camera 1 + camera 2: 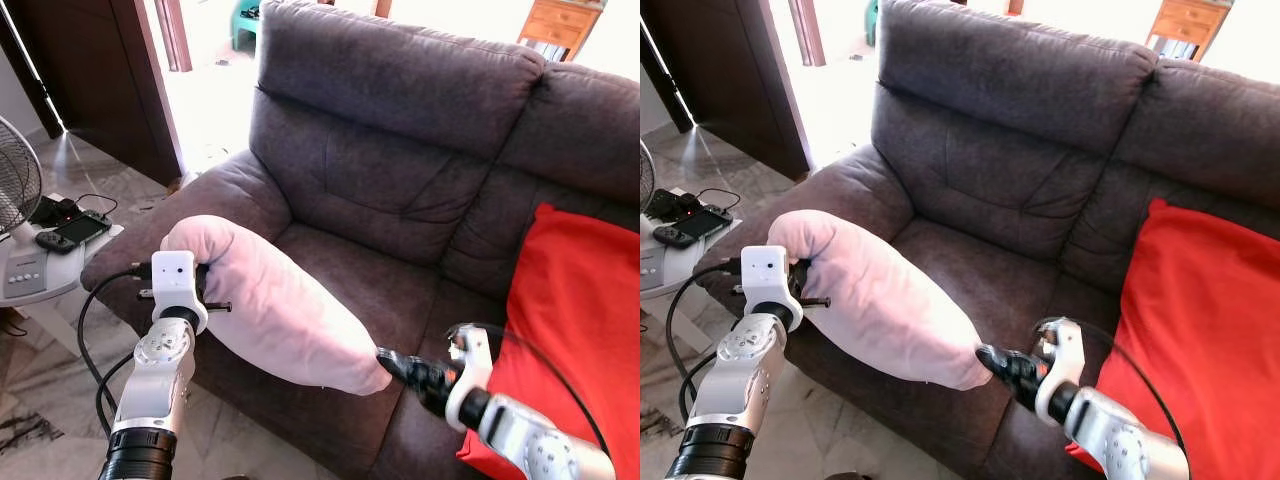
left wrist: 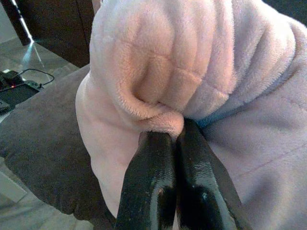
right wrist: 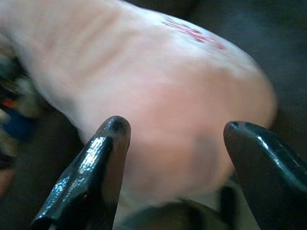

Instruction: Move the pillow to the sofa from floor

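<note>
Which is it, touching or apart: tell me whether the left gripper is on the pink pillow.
Touching. In the left wrist view the left gripper has its two black fingers closed together on a fold of the pink pillow, with plush bunched at the tips.

A dark doorway with a wooden frame (image 1: 120, 80) stands at my far left, and bright daylight spills through it onto the pale marble floor (image 1: 60, 370). Near left, a white fan (image 1: 15, 190) rises over a small white table (image 1: 50, 275) holding black gadgets and a cable. Far right, a wooden drawer cabinet (image 1: 560, 25) sits in strong light.
</note>
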`<state>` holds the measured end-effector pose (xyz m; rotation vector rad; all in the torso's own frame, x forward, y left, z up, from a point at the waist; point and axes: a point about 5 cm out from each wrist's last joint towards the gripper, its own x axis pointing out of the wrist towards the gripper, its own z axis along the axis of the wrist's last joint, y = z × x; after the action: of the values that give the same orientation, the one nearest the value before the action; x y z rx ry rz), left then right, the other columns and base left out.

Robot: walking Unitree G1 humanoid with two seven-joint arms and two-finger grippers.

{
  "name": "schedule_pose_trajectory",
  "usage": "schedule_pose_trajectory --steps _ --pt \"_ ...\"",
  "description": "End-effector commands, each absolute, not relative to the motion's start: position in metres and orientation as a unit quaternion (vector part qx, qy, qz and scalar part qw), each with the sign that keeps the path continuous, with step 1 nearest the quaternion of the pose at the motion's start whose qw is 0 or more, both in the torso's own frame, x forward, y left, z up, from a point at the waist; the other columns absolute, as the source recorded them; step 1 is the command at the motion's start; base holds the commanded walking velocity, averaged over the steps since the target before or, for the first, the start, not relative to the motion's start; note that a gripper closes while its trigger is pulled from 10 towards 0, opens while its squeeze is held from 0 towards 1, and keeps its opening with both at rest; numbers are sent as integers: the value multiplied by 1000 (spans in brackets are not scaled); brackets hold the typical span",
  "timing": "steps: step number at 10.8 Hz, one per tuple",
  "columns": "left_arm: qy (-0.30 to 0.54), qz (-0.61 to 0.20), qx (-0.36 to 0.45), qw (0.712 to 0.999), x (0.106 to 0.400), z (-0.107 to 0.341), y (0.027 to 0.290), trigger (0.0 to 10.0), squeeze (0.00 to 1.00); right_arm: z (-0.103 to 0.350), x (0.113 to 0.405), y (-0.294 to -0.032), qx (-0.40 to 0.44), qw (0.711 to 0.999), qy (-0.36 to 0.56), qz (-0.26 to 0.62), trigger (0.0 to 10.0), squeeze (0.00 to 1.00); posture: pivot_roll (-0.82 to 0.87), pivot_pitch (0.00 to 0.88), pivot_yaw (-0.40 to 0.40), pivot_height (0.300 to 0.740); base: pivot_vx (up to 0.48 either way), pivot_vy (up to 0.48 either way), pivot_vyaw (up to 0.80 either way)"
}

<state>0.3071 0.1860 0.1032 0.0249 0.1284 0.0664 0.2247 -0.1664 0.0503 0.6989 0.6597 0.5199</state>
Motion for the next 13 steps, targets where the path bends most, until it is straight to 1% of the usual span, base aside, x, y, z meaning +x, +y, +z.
schedule_pose_trajectory --steps 1,4,6,9,12,13 --pt "89 6 -1 996 307 93 174 10000 0 59 226 -165 340 854 299 258 10000 0 49 69 -83 740 0 0 0" --pt "87 4 -3 996 308 94 173 10000 0 50 217 -158 328 847 325 265 10000 0 52 68 -84 740 0 0 0" --pt "88 5 -2 996 307 93 174 10000 0 51 214 -161 319 845 336 268 10000 0 49 67 -85 740 0 0 0" --pt "88 1 -5 996 307 93 171 10000 0 53 208 -153 304 834 348 302 10000 0 49 57 -84 740 0 0 0" --pt "87 0 -4 996 307 93 172 10000 0 45 207 -149 296 833 362 297 10000 0 53 53 -83 740 0 0 0" --pt "87 0 -3 996 308 94 172 10000 0 40 207 -146 268 836 375 298 10000 0 52 58 -83 740 0 0 0"
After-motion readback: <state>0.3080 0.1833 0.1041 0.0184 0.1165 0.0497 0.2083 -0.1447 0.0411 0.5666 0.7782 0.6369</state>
